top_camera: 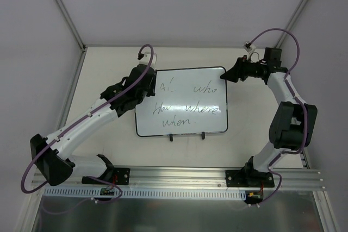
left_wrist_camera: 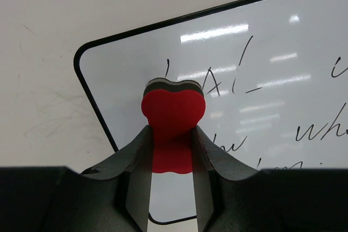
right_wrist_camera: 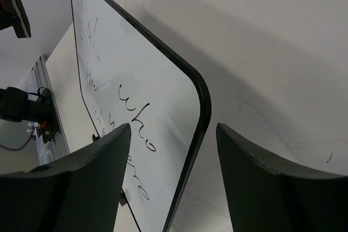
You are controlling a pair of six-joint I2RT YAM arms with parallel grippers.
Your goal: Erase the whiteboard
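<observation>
The whiteboard [top_camera: 185, 101] stands tilted on the table, black-framed, with black handwritten words such as "who", "where" and "when". My left gripper [top_camera: 150, 83] is over its upper left corner, shut on the small red eraser [left_wrist_camera: 173, 113], whose dark felt end points at the board [left_wrist_camera: 272, 80] by faint letters. My right gripper [top_camera: 225, 75] is at the board's upper right corner. In the right wrist view it is open [right_wrist_camera: 173, 127], its fingers either side of the board's rounded corner edge [right_wrist_camera: 202, 99]. The eraser's end also shows there at the top left [right_wrist_camera: 13, 5].
Two small black feet [top_camera: 171, 137] stick out from the board's near edge. A metal rail [top_camera: 179, 176] with both arm bases runs along the table's near edge. White enclosure walls and a slanted frame post [top_camera: 62, 9] surround the table.
</observation>
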